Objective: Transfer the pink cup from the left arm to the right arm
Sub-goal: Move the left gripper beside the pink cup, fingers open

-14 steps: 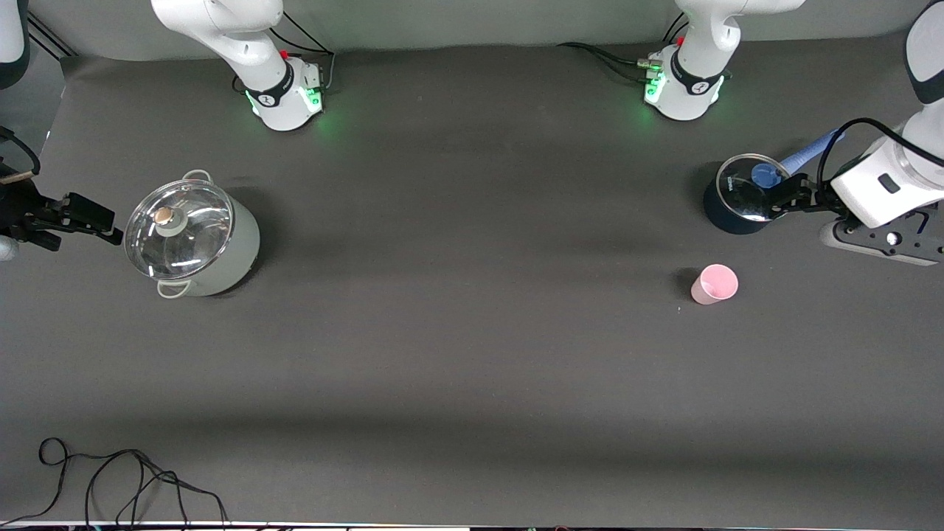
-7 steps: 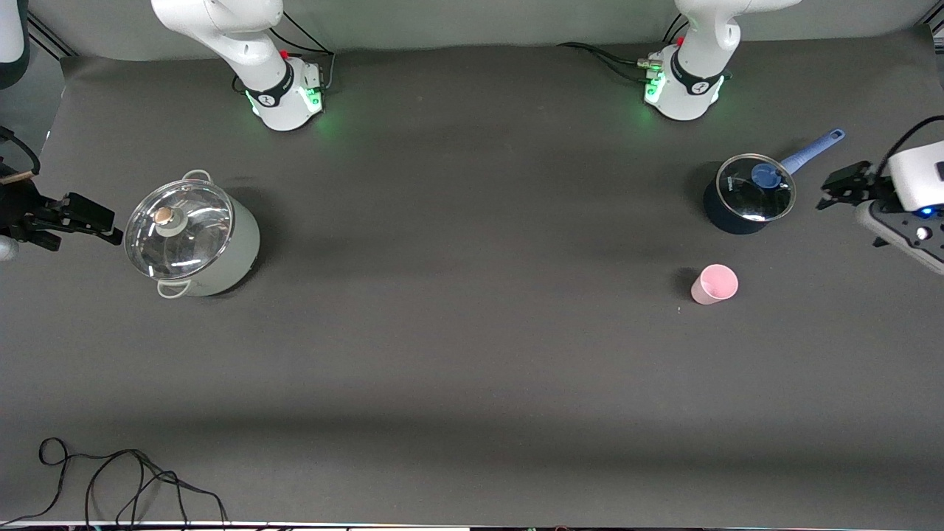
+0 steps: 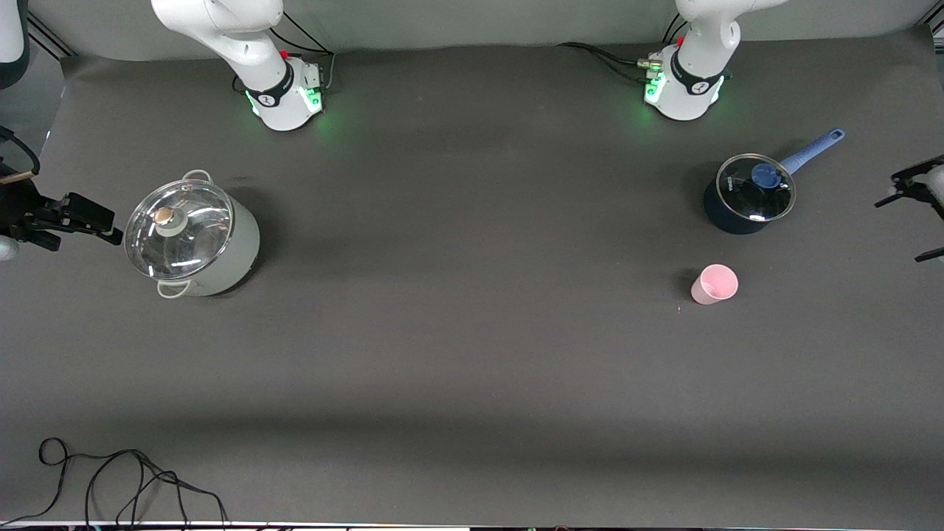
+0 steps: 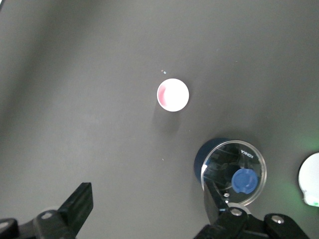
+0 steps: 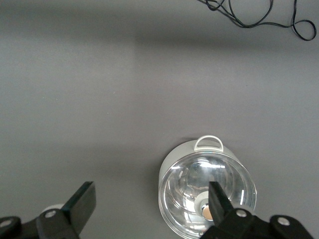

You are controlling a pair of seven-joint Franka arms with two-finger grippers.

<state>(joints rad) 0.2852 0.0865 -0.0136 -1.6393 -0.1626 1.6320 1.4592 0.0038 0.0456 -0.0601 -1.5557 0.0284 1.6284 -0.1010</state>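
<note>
Front view first: the pink cup (image 3: 714, 285) stands upright on the dark table (image 3: 472, 332), mouth up, its long axis vertical, tapering to the base. It is plain, pale pink, handleless, and sits near the blue saucepan (image 3: 747, 194), closer to the front camera than the pan and free of both grippers. The saucepan's handle angles off toward the left arm's end of the table. The left gripper (image 3: 914, 217) is cut off at the frame edge, only thin black prongs showing, spread apart with nothing between them. The right gripper (image 3: 77, 217) waits just beside the lidded grey pot (image 3: 193, 240), well apart from the saucepan; its body is partly out of frame.

Left wrist view: the cup (image 4: 173, 95) shows as a round open mouth, pink inside, near the glass-lidded saucepan (image 4: 232, 172). The black fingers (image 4: 75, 209) stand wide apart, empty.

Right wrist view: fingers (image 5: 79, 206) spread wide, empty, over the table by the grey pot (image 5: 207, 191); a cable (image 5: 259, 15) loops at the edge.
</note>
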